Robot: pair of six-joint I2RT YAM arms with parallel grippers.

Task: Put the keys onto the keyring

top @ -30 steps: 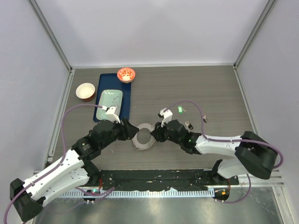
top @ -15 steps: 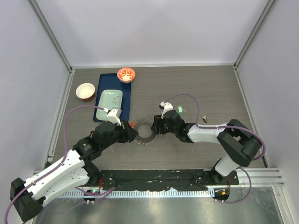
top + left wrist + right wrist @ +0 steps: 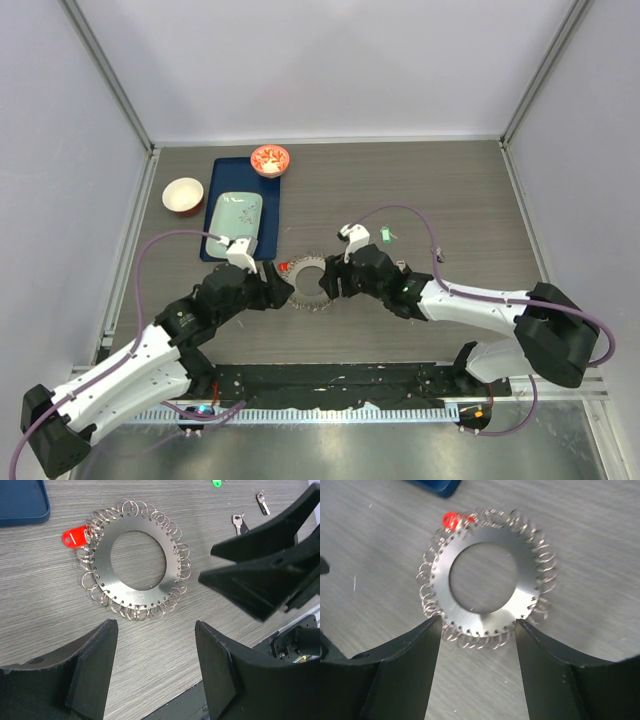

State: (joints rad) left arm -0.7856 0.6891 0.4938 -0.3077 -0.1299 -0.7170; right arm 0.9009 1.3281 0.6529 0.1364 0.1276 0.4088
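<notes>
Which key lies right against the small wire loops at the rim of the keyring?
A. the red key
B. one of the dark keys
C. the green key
A: the red key touches the loops at the rim of the keyring, while the green key and the dark keys lie well apart from it.

Bright even light, faint shadows, dull sheen on the keyring (right wrist view slightly blurred)

A blue tray holds a green dish; a red bowl and cream bowl stand by it.
</notes>
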